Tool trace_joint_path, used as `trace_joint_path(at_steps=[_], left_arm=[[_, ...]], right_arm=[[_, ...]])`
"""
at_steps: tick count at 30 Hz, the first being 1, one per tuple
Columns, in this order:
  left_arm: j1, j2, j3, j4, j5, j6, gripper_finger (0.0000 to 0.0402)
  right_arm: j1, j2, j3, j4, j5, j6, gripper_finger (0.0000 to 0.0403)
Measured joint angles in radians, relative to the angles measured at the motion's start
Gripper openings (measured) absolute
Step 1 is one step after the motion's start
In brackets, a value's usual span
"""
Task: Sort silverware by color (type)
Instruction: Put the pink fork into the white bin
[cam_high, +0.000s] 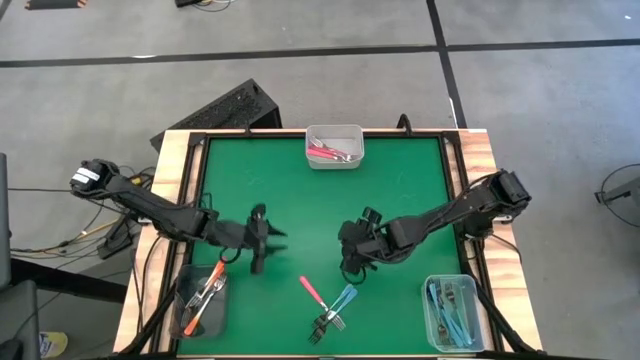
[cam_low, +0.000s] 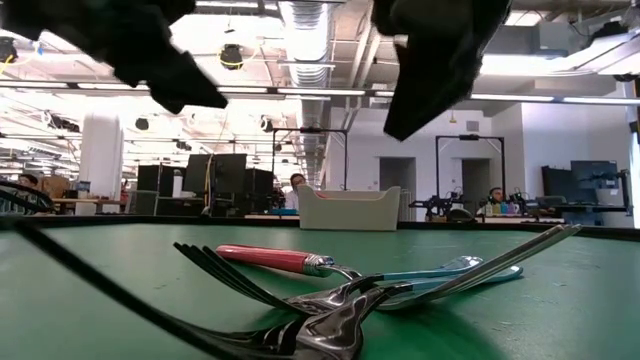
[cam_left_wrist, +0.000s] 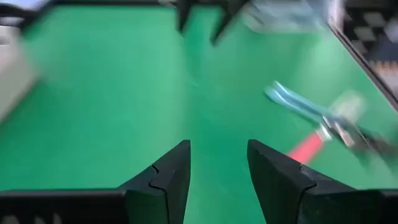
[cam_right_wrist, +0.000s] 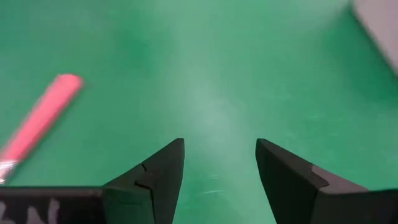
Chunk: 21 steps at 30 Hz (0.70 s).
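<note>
A few forks lie loose in a small heap on the green mat near its near edge: a pink-handled one (cam_high: 311, 290) (cam_low: 270, 258) (cam_right_wrist: 40, 118) and teal-handled ones (cam_high: 343, 300) (cam_low: 440, 272) (cam_left_wrist: 292, 102), their metal tines (cam_high: 325, 322) crossing. My left gripper (cam_high: 278, 240) (cam_left_wrist: 217, 158) hovers open above the mat, left of the heap. My right gripper (cam_high: 350, 262) (cam_right_wrist: 219, 149) hovers open just right of the pink handle. Neither touches a fork.
Three tubs sit on the mat: one at the far edge's middle (cam_high: 334, 146) (cam_low: 350, 210) with pink forks, one at the near left corner (cam_high: 203, 300) with orange forks, one at the near right corner (cam_high: 452, 312) with teal forks. Bare green mat (cam_high: 300, 200) lies between the arms.
</note>
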Motion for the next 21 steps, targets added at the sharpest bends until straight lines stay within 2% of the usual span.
trace_joint_path(at_steps=[2,5,9,11,16,21], left_arm=[[-0.04,0.04,0.0,0.016,0.009,0.027,0.0147],[-0.077,0.153,0.0,0.124,0.016,0.067,0.0147],[-0.105,0.328,0.0,0.371,0.1,0.156,0.0147],[-0.108,0.402,0.021,0.435,0.143,0.181,0.0147],[-0.103,0.524,0.125,0.427,0.204,0.235,0.0147],[-0.087,0.62,0.262,0.285,0.284,0.297,0.0147]], right_arm=[[0.019,0.001,0.007,0.002,-0.033,0.03,0.0223],[0.046,0.002,0.022,-0.002,-0.114,0.058,0.0223],[0.084,0.002,0.022,-0.007,-0.127,0.11,0.0223],[0.099,0.002,0.022,-0.01,-0.129,0.157,0.0223],[0.15,0.003,0.022,-0.06,-0.13,0.255,0.0223],[0.197,0.003,0.022,-0.102,-0.13,0.357,0.0223]])
